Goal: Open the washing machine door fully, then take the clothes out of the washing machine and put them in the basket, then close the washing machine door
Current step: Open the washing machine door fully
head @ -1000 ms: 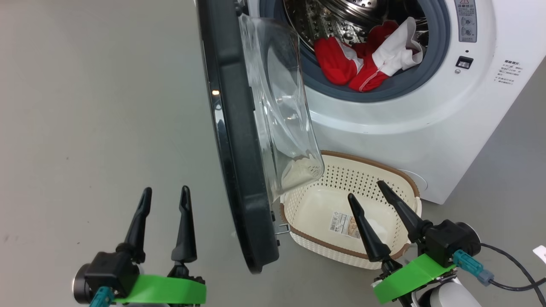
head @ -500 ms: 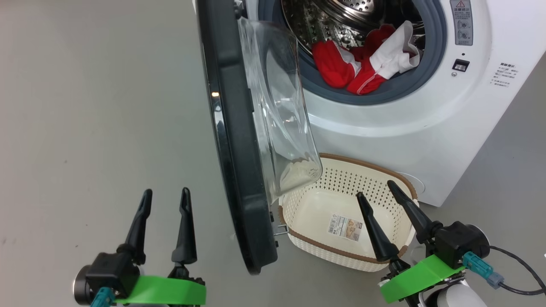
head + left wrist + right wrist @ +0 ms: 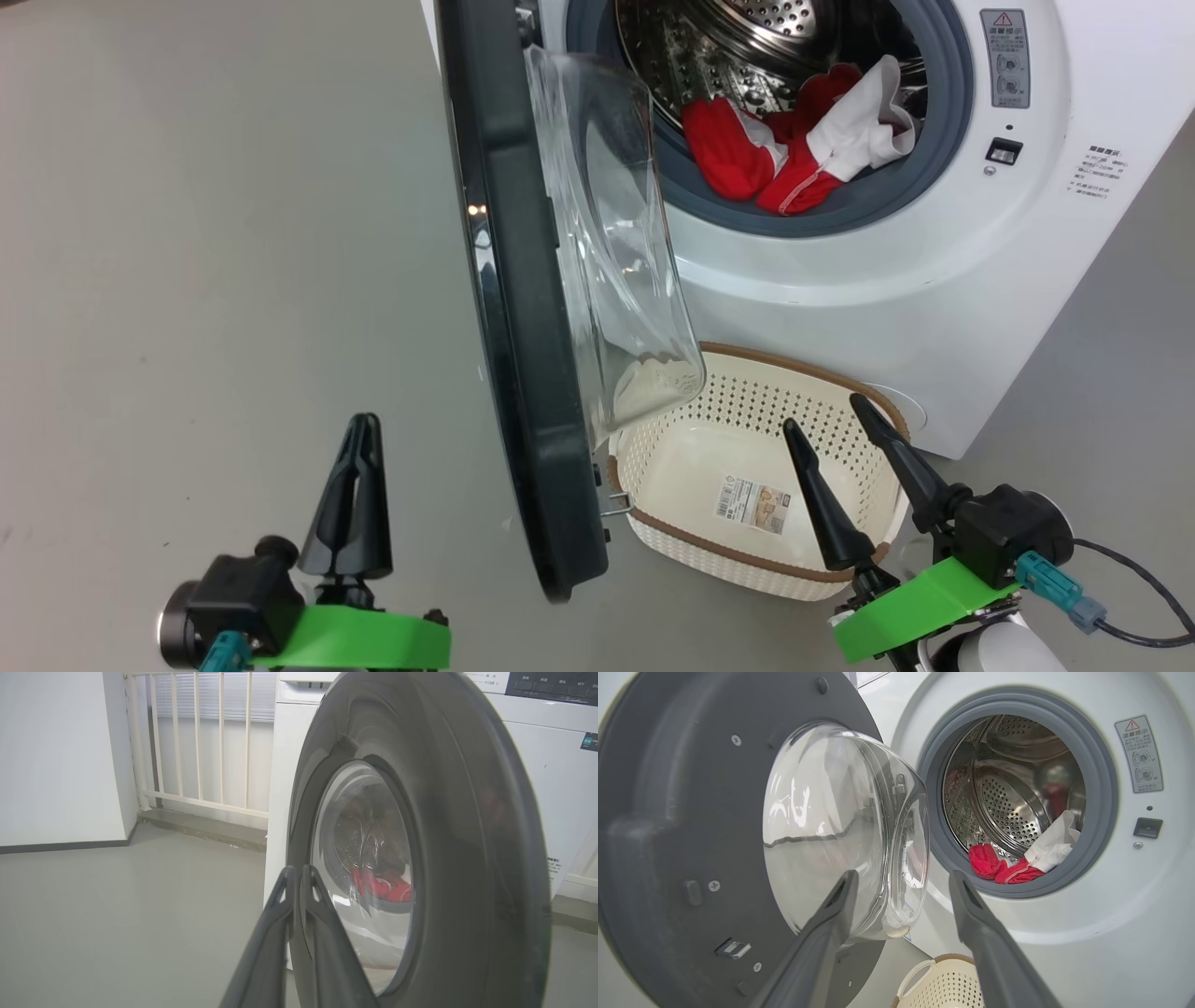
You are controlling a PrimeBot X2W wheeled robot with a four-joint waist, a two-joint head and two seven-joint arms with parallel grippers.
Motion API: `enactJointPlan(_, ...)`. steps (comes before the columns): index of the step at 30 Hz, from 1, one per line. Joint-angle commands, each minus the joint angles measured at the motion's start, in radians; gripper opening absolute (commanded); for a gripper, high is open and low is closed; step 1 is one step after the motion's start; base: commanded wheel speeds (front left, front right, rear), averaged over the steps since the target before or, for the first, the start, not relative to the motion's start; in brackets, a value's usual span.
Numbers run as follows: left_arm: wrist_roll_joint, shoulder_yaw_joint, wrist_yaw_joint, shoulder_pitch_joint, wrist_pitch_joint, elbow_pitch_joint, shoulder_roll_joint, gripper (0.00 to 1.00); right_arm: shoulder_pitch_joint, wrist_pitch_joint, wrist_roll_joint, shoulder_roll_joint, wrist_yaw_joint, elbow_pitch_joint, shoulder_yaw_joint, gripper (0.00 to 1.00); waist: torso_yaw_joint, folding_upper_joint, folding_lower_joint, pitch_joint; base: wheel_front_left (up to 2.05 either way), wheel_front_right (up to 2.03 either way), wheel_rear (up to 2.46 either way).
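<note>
The washing machine [image 3: 887,308] stands with its black round door [image 3: 523,373] swung out edge-on toward me, the glass bowl facing the drum. Red and white clothes [image 3: 794,149] lie at the drum's mouth, over the grey ring. The cream basket [image 3: 691,467] sits on the floor below the opening, nothing in it but its label. My left gripper [image 3: 362,425] is shut on nothing, left of the door's lower edge and apart from it. In the left wrist view its fingers [image 3: 299,870] point at the door's outer face [image 3: 467,812]. My right gripper [image 3: 822,413] hangs open over the basket's right side.
Grey floor spreads to the left of the door. In the left wrist view a white railing [image 3: 196,742] and a wall stand behind the machine. A cable [image 3: 1130,607] trails from my right wrist across the floor.
My left gripper has gone from wide open to shut, fingers together, in the same place. The camera view has shifted slightly; the right gripper has moved slightly right and the door looks unmoved.
</note>
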Motion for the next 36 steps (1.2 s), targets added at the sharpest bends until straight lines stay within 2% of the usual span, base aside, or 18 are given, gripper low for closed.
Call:
enactJointPlan(1, 0.012, 0.036, -0.003, -0.007, -0.005, -0.035, 0.015, 0.0, -0.001, -0.006, -0.007, 0.005, 0.005, -0.027, 0.019, 1.0, -0.001, 0.0, 0.0, -0.001, 0.0, 0.0, 0.0)
enactJointPlan(13, 0.046, 0.024, 0.018, -0.024, -0.005, -0.26, 0.015, 0.0, 0.001, -0.006, 0.007, 0.005, 0.005, -0.024, 0.022, 1.0, -0.01, 0.0, 0.0, -0.002, 0.0, 0.0, 0.0)
enactJointPlan(20, 0.067, -0.024, -0.012, -0.049, -0.002, -0.34, 0.017, 0.0, -0.003, -0.006, 0.01, 0.005, 0.005, -0.02, 0.023, 1.0, -0.016, 0.0, 0.0, -0.002, 0.0, 0.0, 0.0)
enactJointPlan(27, 0.044, -0.125, -0.064, -0.079, 0.058, -0.354, 0.018, 0.0, -0.019, -0.006, 0.012, 0.005, 0.005, -0.018, 0.026, 1.0, -0.026, 0.0, 0.0, -0.003, 0.0, 0.0, 0.0)
enactJointPlan(30, 0.033, -0.172, -0.089, -0.09, 0.096, -0.32, 0.017, 0.0, -0.021, -0.006, 0.013, 0.005, 0.005, -0.017, 0.027, 1.0, -0.032, 0.0, 0.0, -0.001, 0.0, 0.0, 0.0)
enactJointPlan(36, 0.007, -0.247, -0.106, -0.104, 0.174, -0.232, 0.016, 0.0, -0.027, -0.006, 0.01, 0.005, 0.005, -0.018, 0.025, 1.0, -0.052, 0.0, 0.0, 0.019, 0.0, 0.0, 0.0)
